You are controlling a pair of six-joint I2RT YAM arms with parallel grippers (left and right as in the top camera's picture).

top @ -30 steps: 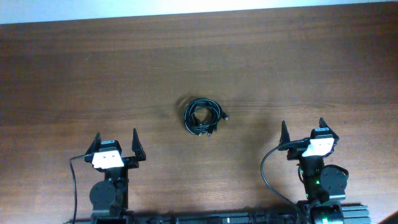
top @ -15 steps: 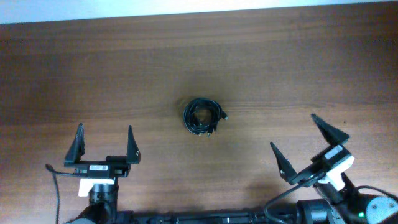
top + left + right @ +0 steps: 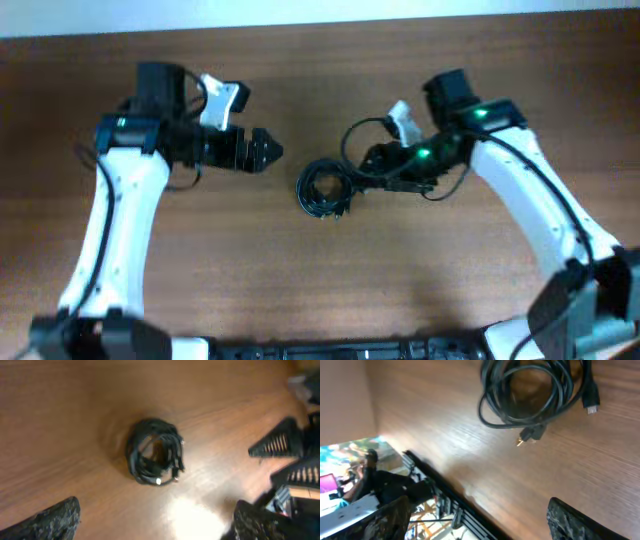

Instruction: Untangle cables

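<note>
Hovering left hand [image 3: 272, 152] and right hand [image 3: 479, 505], both wide open, empty | cables [image 3: 323, 188] coiled on surface [image 3: 330, 290], hands at their 10 and 3 o'clock | light, floppy, snag-prone, I'd guess; pinch an outer loop.

Robotics lab: white robot arms [image 3: 112, 220] at a wooden table [image 3: 320, 290], cluttered equipment [image 3: 385, 487] beyond its edge.

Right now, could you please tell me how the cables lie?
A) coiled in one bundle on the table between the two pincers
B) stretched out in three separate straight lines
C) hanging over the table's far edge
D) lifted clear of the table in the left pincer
A: the cables lie as one small coil on the table, with the left pincer and right pincer open on either side, neither gripping them.
</note>
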